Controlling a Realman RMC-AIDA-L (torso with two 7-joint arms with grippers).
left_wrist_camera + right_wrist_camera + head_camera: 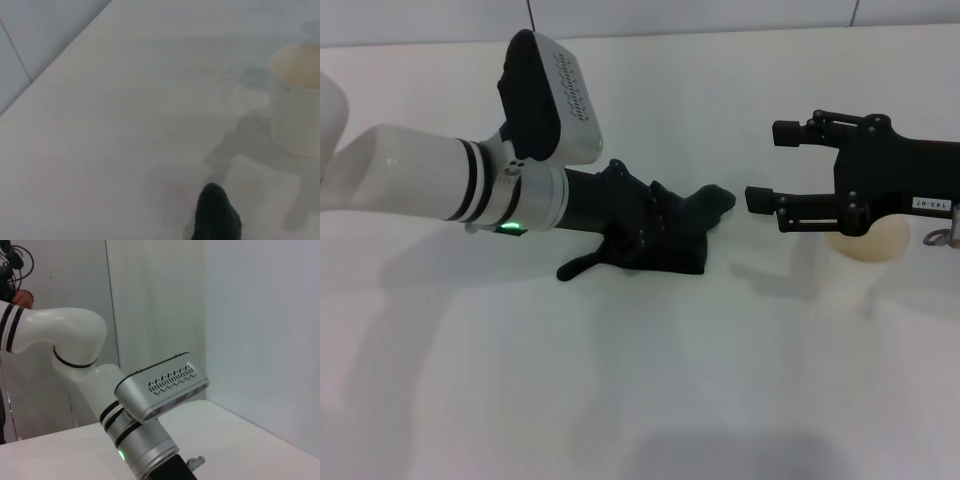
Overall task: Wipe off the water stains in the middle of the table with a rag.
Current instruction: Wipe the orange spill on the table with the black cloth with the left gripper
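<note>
The black rag [692, 232] lies bunched on the white table [620, 390], its narrow tail pointing left. My left gripper [638, 222] reaches in from the left, buried in the rag's folds and shut on it, pressing it to the table. A tip of the rag shows in the left wrist view [216, 214]. No orange-brown water stain shows; the spot under the rag is hidden. My right gripper [772, 166] hovers open and empty just right of the rag.
A cream-white cup [868, 242] stands under the right gripper's body, also seen in the left wrist view [296, 100]. The grey wall [720, 15] runs along the table's far edge. The right wrist view shows the left arm [150, 405] and, at the top left, part of a person.
</note>
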